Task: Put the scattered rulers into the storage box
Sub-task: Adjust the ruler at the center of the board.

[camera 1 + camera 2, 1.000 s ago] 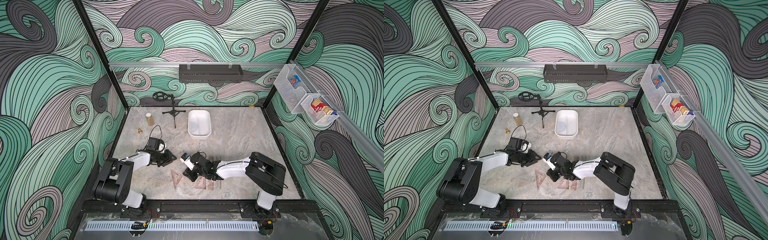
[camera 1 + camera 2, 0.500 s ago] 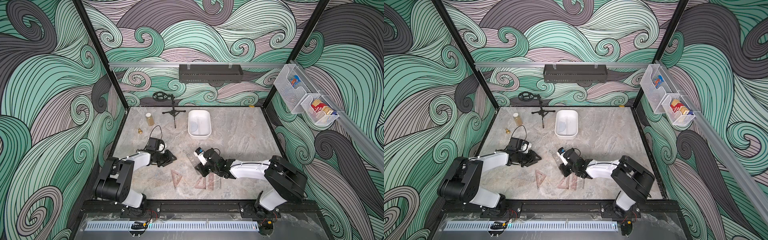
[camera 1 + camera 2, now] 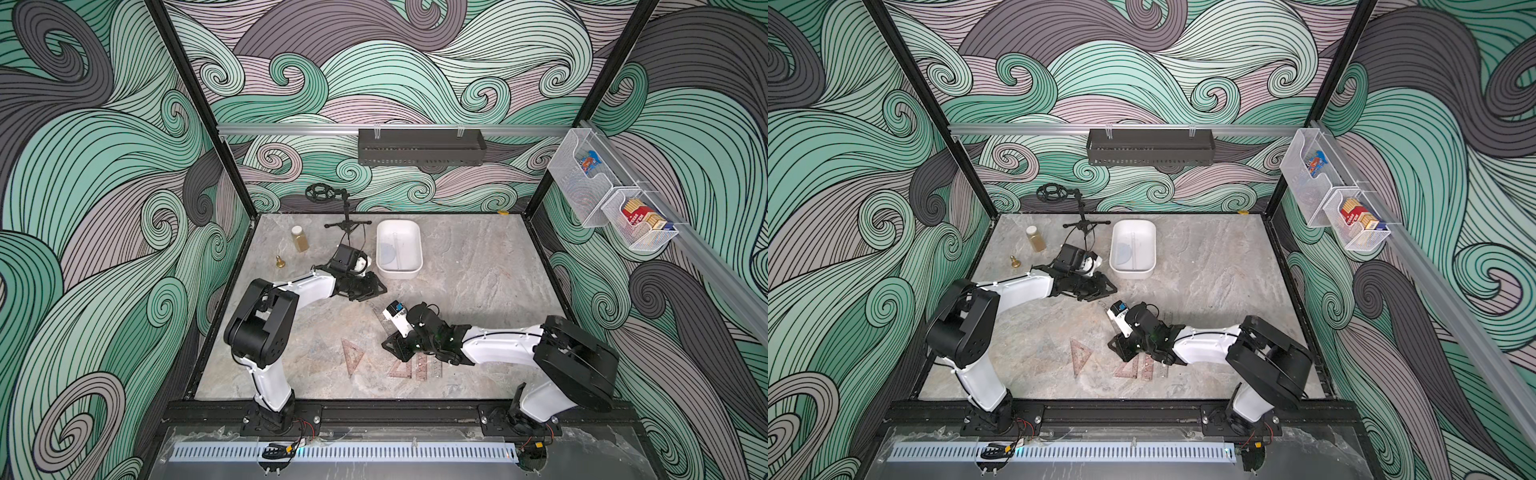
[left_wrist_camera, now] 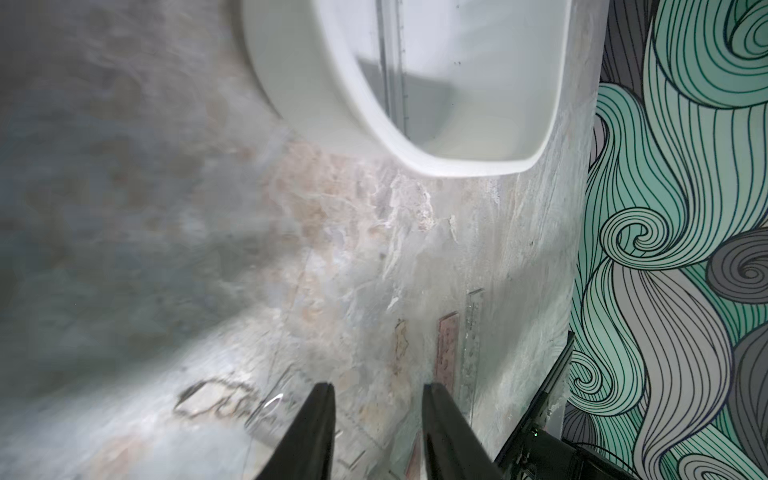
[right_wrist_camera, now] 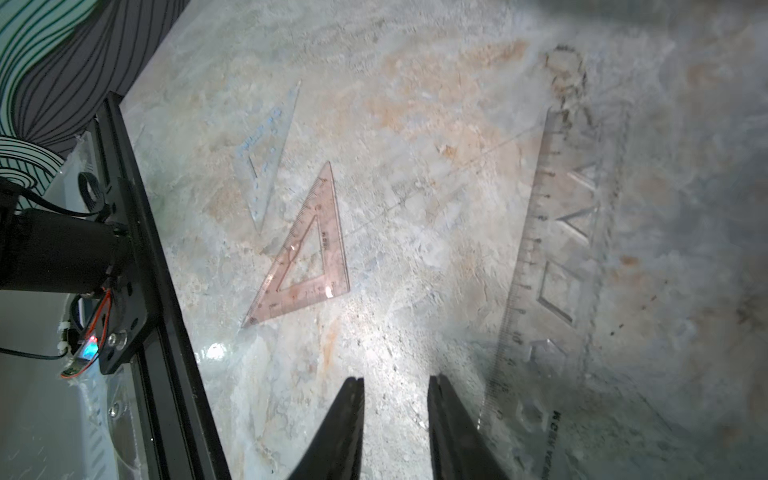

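The white storage box stands at the back middle with a clear ruler and a half-round protractor inside. My left gripper hovers open just in front of the box, nothing between its fingers. My right gripper is open low over bare table. Near the front lie a pink set square, a second pink one, a pink ruler and a clear ruler. Another clear ruler lies beside the right fingers.
A small jar, a brass bell and a black tripod stand stand at the back left. A black shelf hangs on the back wall and wire baskets on the right wall.
My left gripper has moved back and to the right, up to the box. The right arm swung its elbow out to the right and its gripper shifted slightly right.
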### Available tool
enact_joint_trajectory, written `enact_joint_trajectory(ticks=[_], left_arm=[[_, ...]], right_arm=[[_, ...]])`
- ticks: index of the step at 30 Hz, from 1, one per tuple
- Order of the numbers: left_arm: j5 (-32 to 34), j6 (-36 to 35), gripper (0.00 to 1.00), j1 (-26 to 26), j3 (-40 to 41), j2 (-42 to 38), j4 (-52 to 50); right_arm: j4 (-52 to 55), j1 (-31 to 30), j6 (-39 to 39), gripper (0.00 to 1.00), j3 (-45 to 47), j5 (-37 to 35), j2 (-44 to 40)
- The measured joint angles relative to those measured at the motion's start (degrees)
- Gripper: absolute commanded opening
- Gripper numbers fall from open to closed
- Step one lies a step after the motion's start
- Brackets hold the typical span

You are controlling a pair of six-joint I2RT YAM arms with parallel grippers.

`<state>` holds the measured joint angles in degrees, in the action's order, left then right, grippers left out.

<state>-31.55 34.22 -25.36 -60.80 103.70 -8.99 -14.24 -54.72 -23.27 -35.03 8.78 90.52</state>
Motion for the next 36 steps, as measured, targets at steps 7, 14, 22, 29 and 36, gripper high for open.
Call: enact_joint_trajectory(ticks=[7, 14, 22, 29, 36], left_arm=[[0.3, 0.0, 0.38, -5.2, -1.5, 6.0, -1.3], [0.7, -0.4, 0.35, -5.8, -1.6, 6.4, -1.4], [1.9, -1.2, 0.35, -4.9, 4.1, 2.2, -0.6], [3.5, -1.7, 0.35, -2.9, 10.0, -3.0, -0.9], [3.8, -1.7, 0.35, -1.6, 14.4, -6.6, -0.2]], right_arm=[[-1.5, 0.7, -1.2, 0.29, 2.6, -0.1, 1.6], [-3.6, 3.5, -2.1, 0.27, 4.1, -0.3, 1.3], [-3.9, 7.2, -2.6, 0.27, 4.2, -1.0, 1.3], [-3.9, 9.3, -2.0, 0.27, 0.7, -1.2, 4.6], [-4.0, 10.1, -0.6, 0.27, -5.1, -0.9, 9.9]])
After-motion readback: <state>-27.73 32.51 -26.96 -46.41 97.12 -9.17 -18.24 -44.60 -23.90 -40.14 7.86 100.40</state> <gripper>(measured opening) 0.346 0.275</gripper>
